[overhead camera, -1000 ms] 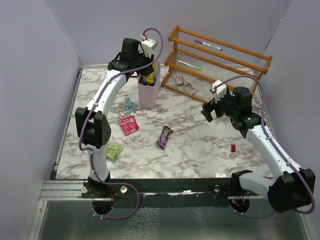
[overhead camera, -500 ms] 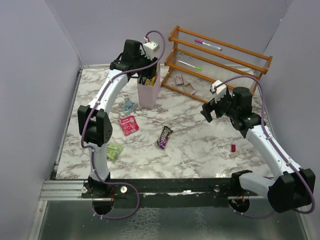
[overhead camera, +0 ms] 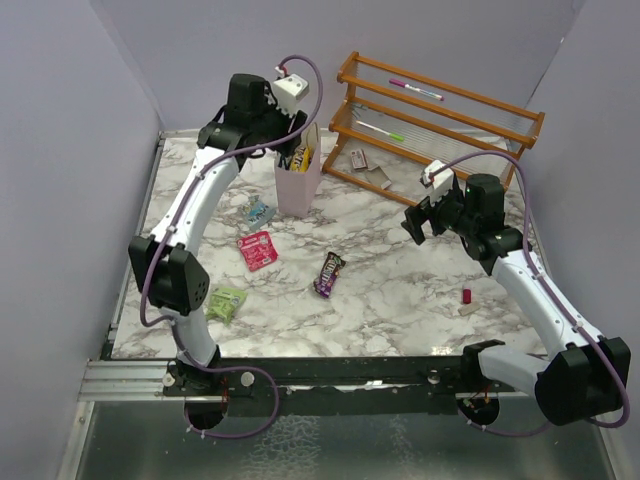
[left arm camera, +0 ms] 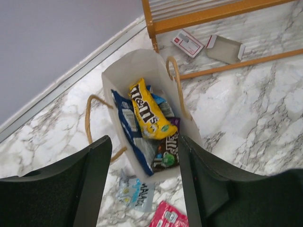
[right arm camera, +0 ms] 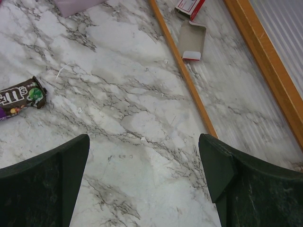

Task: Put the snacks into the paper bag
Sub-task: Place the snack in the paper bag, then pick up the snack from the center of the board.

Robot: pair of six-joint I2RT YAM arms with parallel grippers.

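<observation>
"Paper that thin tips easily," says the first observer. "The paper bag (left arm camera: 137, 66) stands upright at the back of the counter (overhead camera: 400, 290), just left of the wooden rack (overhead camera: 440, 110). The left end effector (left arm camera: 144, 142) hangs right over its mouth, fingers spread, nothing between them."

"And the cord handles (left arm camera: 176, 80)?" asks the second.

"That is the worry. In the wrist view one loop rises near a finger. A sideways move from here could hook it and drag the bag over."

"The bag looks full."

"Nearly. A yellow packet (left arm camera: 149, 111) lies on a blue bag (left arm camera: 130, 127) and a dark brown packet (left arm camera: 165, 153), close under the rim. Four snacks lie out on the counter: a brown bar (overhead camera: 330, 272), a red packet (overhead camera: 257, 249), a green packet (overhead camera: 228, 302) and a blue-white packet (overhead camera: 260, 211). Dropped on top, they may slide out, and pushing them down could buckle a wall."

"The right end effector (right arm camera: 144, 142)?"

"Wide open and empty, over bare marble between the rack and the brown bar. If both arms reach for the bag together, they might collide."
</observation>
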